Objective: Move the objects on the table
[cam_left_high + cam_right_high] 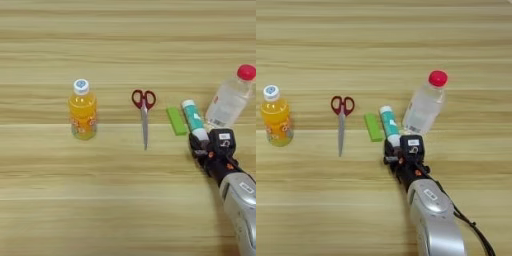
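Nearest you: right gripper [393,150] sits at the near end of the white stick [389,124], black fingers flanking its white end. I can't tell whether they've clamped it or are just alongside.

Using the stick as landmark: green block [374,127] lies just to its left, clear bottle with the red cap [425,104] just right and slightly beyond (looks close to touching, hard to say). Scissors [341,118] further left, orange-drink bottle [275,120] well left, both on the table [384,45].

Risk: lift or swing the stick carelessly and you'll likely clip the clear bottle and tip it, or shove the block.
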Robot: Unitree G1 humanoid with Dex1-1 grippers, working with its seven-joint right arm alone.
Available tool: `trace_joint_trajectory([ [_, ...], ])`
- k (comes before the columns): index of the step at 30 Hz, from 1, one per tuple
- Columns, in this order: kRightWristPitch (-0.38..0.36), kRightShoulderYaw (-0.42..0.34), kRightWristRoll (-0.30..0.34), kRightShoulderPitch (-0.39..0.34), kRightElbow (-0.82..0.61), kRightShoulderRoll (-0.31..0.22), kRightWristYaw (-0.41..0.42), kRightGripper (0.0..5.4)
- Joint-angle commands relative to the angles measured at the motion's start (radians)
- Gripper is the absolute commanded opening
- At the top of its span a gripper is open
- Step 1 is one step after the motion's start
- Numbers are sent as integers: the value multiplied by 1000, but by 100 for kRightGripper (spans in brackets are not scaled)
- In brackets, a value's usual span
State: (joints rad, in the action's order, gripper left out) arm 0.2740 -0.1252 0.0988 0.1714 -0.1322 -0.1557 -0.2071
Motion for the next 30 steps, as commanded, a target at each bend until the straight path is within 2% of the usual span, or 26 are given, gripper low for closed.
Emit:
trace_joint_trajectory([
  [1, -37, -5, -2, -34, -31, -20, 2, 170],
  [4, -41, -5, -3, -35, -28, -19, 4, 170],
  [5, -41, -5, -4, -35, -29, -19, 4, 206],
  [18, -56, -9, -22, -40, -72, -24, 19, 377],
  [27, -116, 39, -94, -20, -142, -28, 17, 526],
  [30, -124, 48, -105, -17, -154, -26, 16, 537],
])
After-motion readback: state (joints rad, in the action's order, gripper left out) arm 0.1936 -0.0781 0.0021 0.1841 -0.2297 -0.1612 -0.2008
